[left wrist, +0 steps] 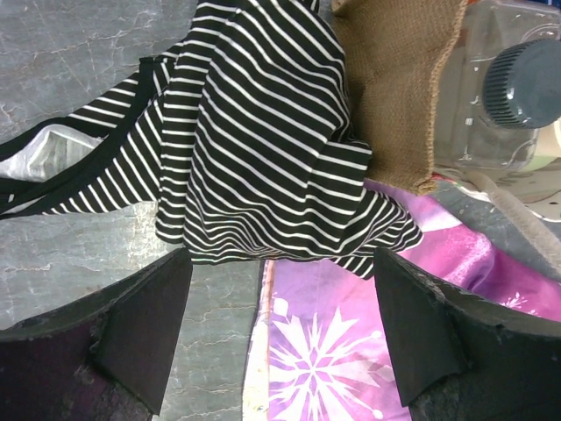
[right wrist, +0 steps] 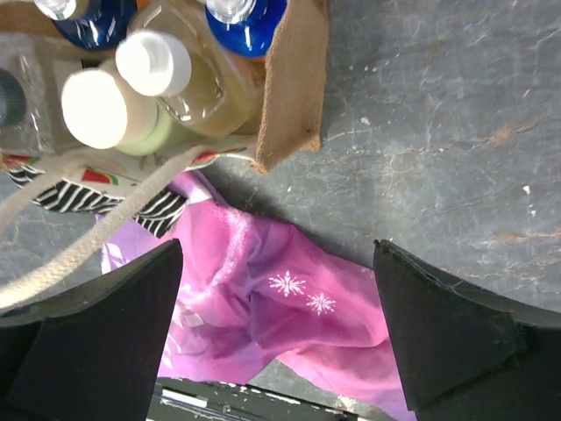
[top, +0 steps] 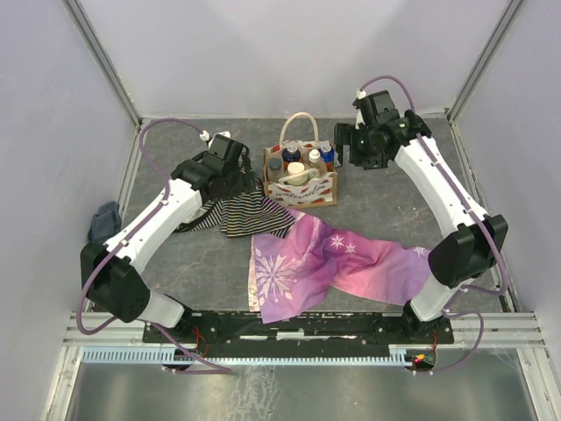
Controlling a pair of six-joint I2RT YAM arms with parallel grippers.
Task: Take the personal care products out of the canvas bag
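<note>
The canvas bag [top: 302,186] stands upright at the back middle of the table, one handle up, the front one flopped forward. Inside it are two blue-topped bottles [top: 326,154], beige ones with cream caps [top: 298,169] and a clear one with a dark cap [top: 275,164]. My left gripper [top: 247,174] is open and empty just left of the bag. Its wrist view shows the bag's corner [left wrist: 394,79] and the dark-capped bottle [left wrist: 524,83]. My right gripper [top: 349,145] is open and empty just right of the bag. Its wrist view shows cream caps [right wrist: 95,110] and a blue top [right wrist: 250,22].
A black-and-white striped cloth [top: 250,213] lies against the bag's front left. A pink snowflake cloth [top: 342,259] spreads across the front middle. A grey cloth [top: 105,219] lies at the left edge. Walls enclose the table on three sides.
</note>
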